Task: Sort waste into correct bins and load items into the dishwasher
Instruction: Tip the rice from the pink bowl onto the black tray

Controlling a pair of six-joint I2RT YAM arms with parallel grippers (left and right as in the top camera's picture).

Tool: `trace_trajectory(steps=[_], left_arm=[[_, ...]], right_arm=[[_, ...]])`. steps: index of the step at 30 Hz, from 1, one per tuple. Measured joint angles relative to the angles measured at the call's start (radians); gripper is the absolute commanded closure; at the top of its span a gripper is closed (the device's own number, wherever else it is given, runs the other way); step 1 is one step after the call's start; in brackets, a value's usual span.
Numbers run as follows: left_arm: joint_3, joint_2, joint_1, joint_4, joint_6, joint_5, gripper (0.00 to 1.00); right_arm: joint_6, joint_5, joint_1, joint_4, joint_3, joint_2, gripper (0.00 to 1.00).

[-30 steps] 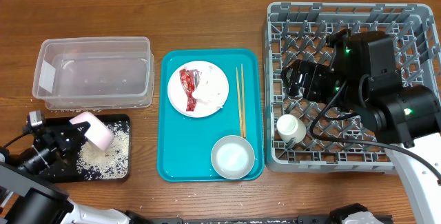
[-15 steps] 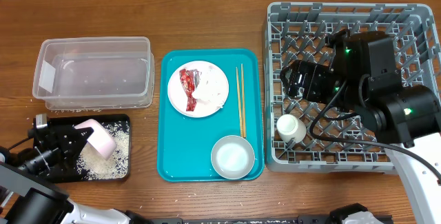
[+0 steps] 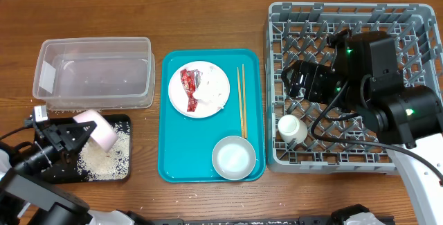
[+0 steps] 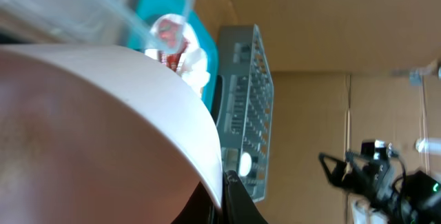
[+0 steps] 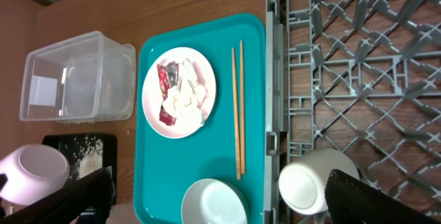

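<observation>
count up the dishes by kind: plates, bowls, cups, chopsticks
plate: 1
bowls: 2 (white bowl, pink bowl)
cup: 1
chopsticks: 2
total: 6

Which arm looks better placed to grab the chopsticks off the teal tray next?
Right. The right hand hangs open and empty over the grey rack, near the chopsticks. The left hand is busy holding the pink bowl over the black tray.
</observation>
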Motion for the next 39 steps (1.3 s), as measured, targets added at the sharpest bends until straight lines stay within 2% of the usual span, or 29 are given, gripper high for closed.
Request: trace_trajectory(steps=[5,16,17,19,21,24,25,28,33,36,39], left_arm=[[0.0,-0.003,-0.02,-0.011,0.087,0.03,0.96],[-0.003,-0.005,-0.02,-0.008,0.135,0.047,0.96],[-0.003,-0.006,-0.021,0.01,0.13,0.043,0.96],[-0.003,-0.008,-0.026,0.115,0.047,0.009,0.96],[-0.003,-0.008,-0.028,0.113,0.008,-0.002,0.96],[-0.005,-0.008,-0.038,0.222,-0.135,-0.068,0.96],[-0.005,-0.006,-0.042,0.212,-0.163,-0.072,0.96],[-0.005,-0.007,-0.054,0.14,-0.14,-0.05,0.96],[-0.006,-0.007,-0.071,0.151,-0.119,-0.045,0.96],[-0.006,-0.008,-0.073,0.101,-0.079,-0.031,0.96],[-0.007,-0.008,-0.077,0.171,-0.116,-0.044,0.96]], right_arm=[[0.001,0.0,0.0,0.0,0.0,0.0,0.0],[0.001,0.0,0.0,-0.001,0.0,0.0,0.0],[0.001,0.0,0.0,0.0,0.0,0.0,0.0],[0.002,0.0,0.0,0.0,0.0,0.0,0.0],[0.001,0.0,0.0,0.0,0.0,0.0,0.0],[0.001,0.0,0.0,0.0,0.0,0.0,0.0],[0.002,0.0,0.0,0.0,0.0,0.0,0.0],[0.001,0.0,0.0,-0.001,0.0,0.0,0.0],[0.001,-0.001,0.0,-0.001,0.0,0.0,0.0],[0.002,-0.001,0.0,-0.002,0.0,0.0,0.0],[0.001,-0.001,0.0,-0.002,0.0,0.0,0.0]])
